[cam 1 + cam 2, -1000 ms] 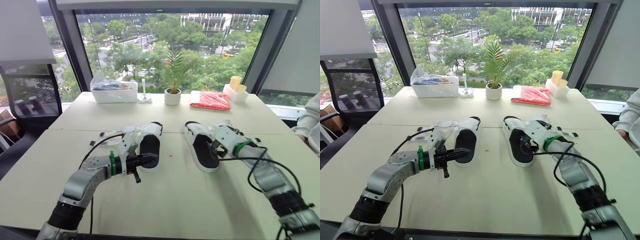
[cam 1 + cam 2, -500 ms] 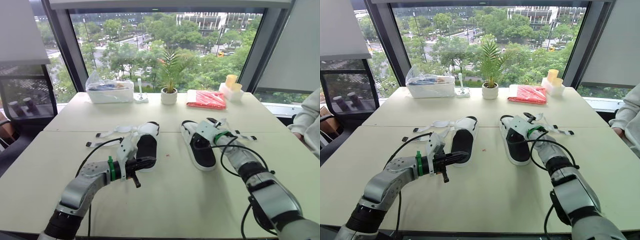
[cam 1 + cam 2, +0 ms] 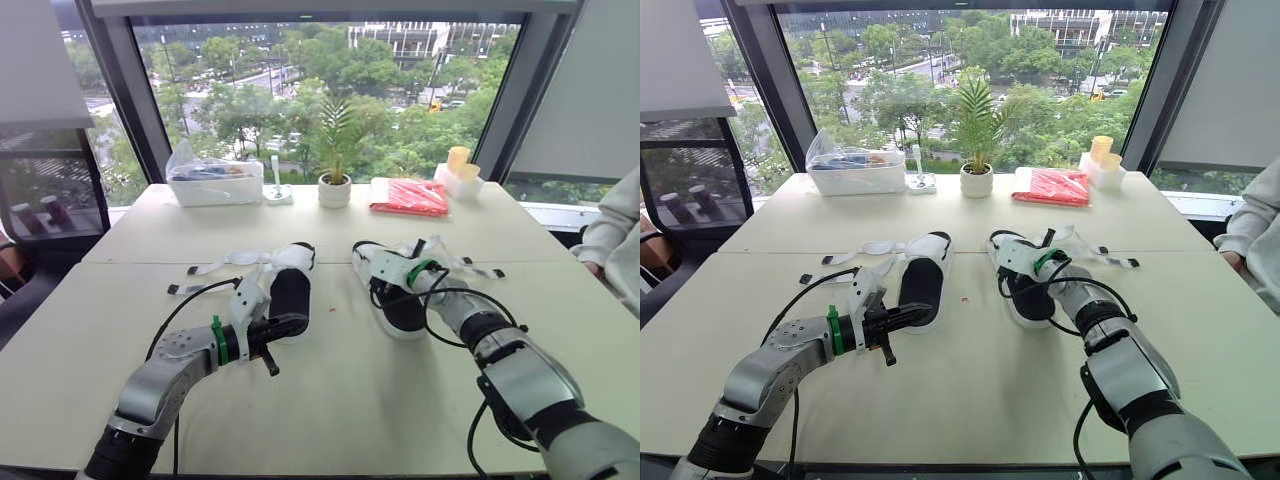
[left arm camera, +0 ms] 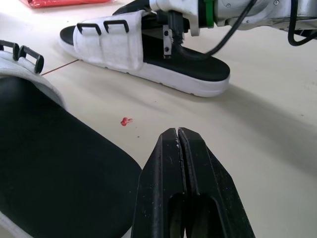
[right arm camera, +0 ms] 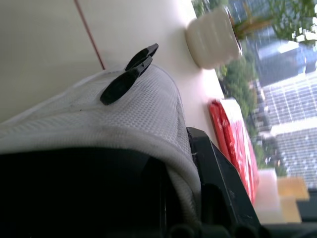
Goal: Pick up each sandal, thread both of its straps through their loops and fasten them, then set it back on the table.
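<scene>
Head view: the left sandal (image 3: 285,290) lies at 11 o'clock on the desk (image 3: 350,400) and the right sandal (image 3: 400,305) at 1 o'clock, straps loose. Left wrist view: the left end effector (image 4: 178,133), pinched closed and empty, sits beside the left sandal's heel and may just shove it. Right wrist view: the right end effector (image 3: 378,266) meets the mesh upper (image 5: 124,114); I cannot tell its grip, and a shallow hold could slip

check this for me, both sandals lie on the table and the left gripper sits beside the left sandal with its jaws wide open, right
Not quite. The left gripper has its jaws shut, pressed together, as the left wrist view shows. The rest stands: it sits beside the left sandal, and both that and the right sandal lie on the table.
</scene>
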You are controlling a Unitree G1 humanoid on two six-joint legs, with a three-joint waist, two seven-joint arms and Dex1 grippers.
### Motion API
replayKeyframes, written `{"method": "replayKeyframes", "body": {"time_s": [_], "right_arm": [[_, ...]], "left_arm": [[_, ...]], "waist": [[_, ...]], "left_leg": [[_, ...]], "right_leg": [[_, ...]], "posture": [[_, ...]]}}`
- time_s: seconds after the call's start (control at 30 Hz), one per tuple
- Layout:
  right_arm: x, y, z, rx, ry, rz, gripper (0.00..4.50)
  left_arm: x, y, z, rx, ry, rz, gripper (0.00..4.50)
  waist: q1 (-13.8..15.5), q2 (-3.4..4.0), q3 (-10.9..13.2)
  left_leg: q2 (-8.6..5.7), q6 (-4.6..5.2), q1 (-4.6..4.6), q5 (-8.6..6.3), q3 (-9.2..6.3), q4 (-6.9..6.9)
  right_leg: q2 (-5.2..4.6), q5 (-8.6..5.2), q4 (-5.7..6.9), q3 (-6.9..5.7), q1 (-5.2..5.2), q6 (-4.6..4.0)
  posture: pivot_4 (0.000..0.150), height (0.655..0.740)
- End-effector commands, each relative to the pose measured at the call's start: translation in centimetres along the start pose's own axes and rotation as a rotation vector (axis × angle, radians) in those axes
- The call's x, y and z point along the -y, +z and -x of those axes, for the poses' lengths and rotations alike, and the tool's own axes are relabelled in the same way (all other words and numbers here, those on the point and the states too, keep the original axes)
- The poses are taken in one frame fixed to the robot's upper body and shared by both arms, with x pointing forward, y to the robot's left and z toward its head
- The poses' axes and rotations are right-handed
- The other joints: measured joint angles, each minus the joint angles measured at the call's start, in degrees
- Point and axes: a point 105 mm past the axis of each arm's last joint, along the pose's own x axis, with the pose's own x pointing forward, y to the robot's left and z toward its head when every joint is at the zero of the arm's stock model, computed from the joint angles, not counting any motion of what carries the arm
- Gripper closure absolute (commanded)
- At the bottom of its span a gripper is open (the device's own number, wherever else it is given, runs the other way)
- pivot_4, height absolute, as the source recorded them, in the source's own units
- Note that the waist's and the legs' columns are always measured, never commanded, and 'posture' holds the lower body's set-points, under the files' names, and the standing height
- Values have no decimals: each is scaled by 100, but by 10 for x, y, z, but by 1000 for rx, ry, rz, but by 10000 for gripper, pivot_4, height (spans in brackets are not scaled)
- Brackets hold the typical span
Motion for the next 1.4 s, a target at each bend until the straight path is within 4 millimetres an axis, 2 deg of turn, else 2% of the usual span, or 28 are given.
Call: {"method": "replayKeyframes", "body": {"time_s": [0.03, 0.1, 0.13, 0.2, 0.37, 0.57, 0.8, 0.97, 1.1, 1.2, 1.27, 1.3, 1.4], "right_arm": [[16, 19, 21, 213, 12, 213, 44537], [13, 32, 42, 383, 54, 310, 44537], [10, 44, 62, 516, 83, 382, 44537], [5, 54, 89, 666, 130, 460, 44537], [-3, 63, 116, 836, 200, 549, 44537], [-10, 72, 122, 949, 265, 623, 44537], [-28, 74, 113, 970, 334, 641, 44537], [-39, 74, 106, 960, 378, 666, 44537], [-40, 71, 105, 952, 402, 681, 29928], [-35, 67, 105, 927, 399, 671, 14070], [-33, 57, 104, 871, 431, 644, 3451], [-32, 51, 105, 843, 449, 632, 333], [-26, 32, 107, 722, 476, 572, 333]], "left_arm": [[0, 13, -2, 43, -7, -49, 45000], [-2, 10, -4, 31, -10, -72, 45000], [-4, 9, -6, 26, -15, -83, 45000], [-5, 8, -9, 27, -24, -93, 45000], [1, 5, -20, 32, -64, -121, 45000], [8, 5, -26, 47, -90, -118, 45000], [10, 5, -24, 56, -77, -113, 45000], [12, -2, -17, 31, -70, -120, 45000], [12, -6, -13, 2, -79, -140, 45000], [11, -8, -12, -21, -99, -169, 45000], [8, -8, -12, -31, -114, -195, 45000], [8, -8, -12, -32, -124, -204, 45000], [7, -9, -18, -35, -168, -239, 45000]], "waist": [[15, 1, 1], [14, 1, 1], [11, 1, 1], [2, 4, 2], [-79, 2, 3], [-52, 3, 2], [-51, 3, 2], [-64, 4, 2], [-59, 4, 2], [-58, 4, 2], [-48, 4, 1], [-40, 4, 1], [-12, 3, 1]], "left_leg": [[-2, 0, -2, 0, -1, 0], [-4, 0, -3, 0, 1, 0], [-4, 0, -3, 0, 2, 0], [-4, 1, -3, 0, 3, -1], [4, 1, 9, 0, 25, 4], [6, 1, 10, 0, 26, 7], [6, 0, 10, 1, 25, 7], [6, 0, 10, 1, 25, 7], [7, -1, 10, 2, 24, 7], [6, -1, 10, 2, 26, 7], [6, -1, 10, 2, 26, 8], [6, -2, 10, 2, 25, 9], [4, -1, 10, 2, 23, 13]], "right_leg": [[-1, 0, -1, 0, -1, 0], [-1, 0, -2, 0, -2, 0], [-1, 0, -2, 0, -2, 0], [1, 0, -2, 0, -3, 0], [8, 1, 9, 13, -3, 1], [8, 1, 12, 21, -2, 1], [8, 0, 12, 21, -2, 0], [10, 0, 13, 24, -2, 0], [14, 0, 14, 25, -3, 0], [14, 0, 13, 29, -3, 0], [13, 0, 14, 29, -3, 0], [13, 0, 13, 29, -1, 0], [12, 0, 9, 28, 7, 0]], "posture": [[1500, 7374], [1500, 7374], [1500, 7374], [1500, 7374], [1500, 7374], [1500, 7374], [1500, 7374], [1500, 7374], [1500, 7374], [1500, 7374], [1500, 7374], [1500, 7374], [1500, 7374]]}}
